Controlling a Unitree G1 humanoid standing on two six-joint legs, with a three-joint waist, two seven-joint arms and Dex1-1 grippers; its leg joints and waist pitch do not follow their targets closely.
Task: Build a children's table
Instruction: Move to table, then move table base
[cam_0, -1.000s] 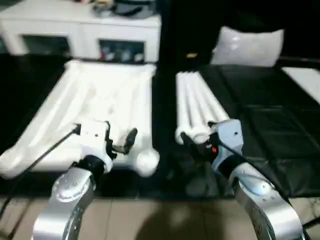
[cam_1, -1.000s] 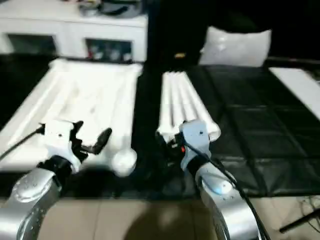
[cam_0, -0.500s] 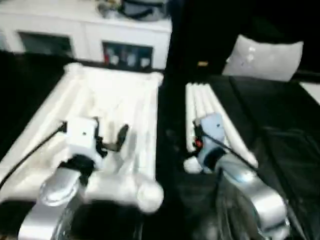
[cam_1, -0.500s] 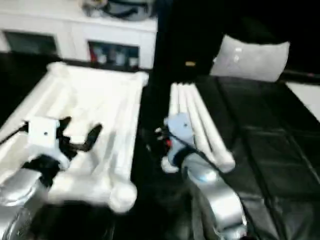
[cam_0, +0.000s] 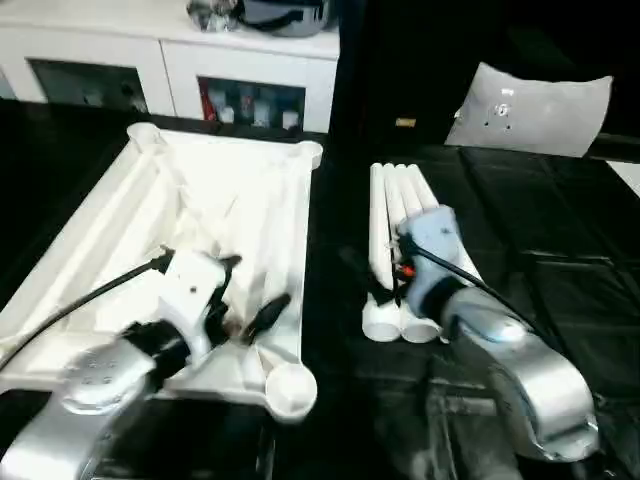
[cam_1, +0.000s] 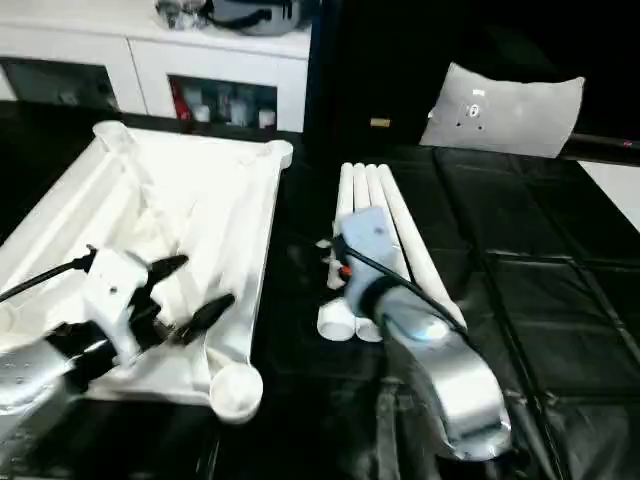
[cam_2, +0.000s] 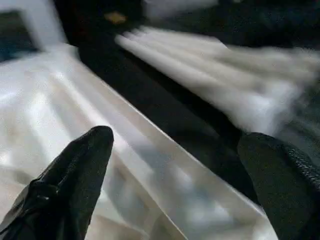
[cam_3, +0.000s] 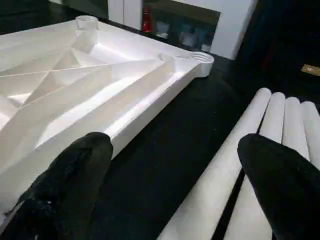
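Note:
The children's table top (cam_0: 110, 240) lies upside down on the left, ribs up, with round sockets at its corners (cam_0: 290, 388). Its four white legs (cam_0: 398, 215) lie side by side to the right of it. My left gripper (cam_0: 248, 290) hovers open over the top's near right part, its fingers (cam_2: 70, 175) spread above the right rim. The right gripper (cam_3: 172, 190) is open and holds nothing. It hangs over the dark gap between the top's rim and the legs. My right wrist (cam_0: 432, 255) sits above the legs' near ends.
A white cabinet with glass doors (cam_0: 170, 65) stands behind the table top. A pale cushion (cam_0: 530, 100) leans at the back right. Black quilted matting (cam_0: 560, 250) covers the ground, and a flat white board (cam_1: 615, 185) shows at the right edge.
The camera has moved in over the work. My left gripper has reached onto the table top and turned toward its right rim. Both grippers stay open.

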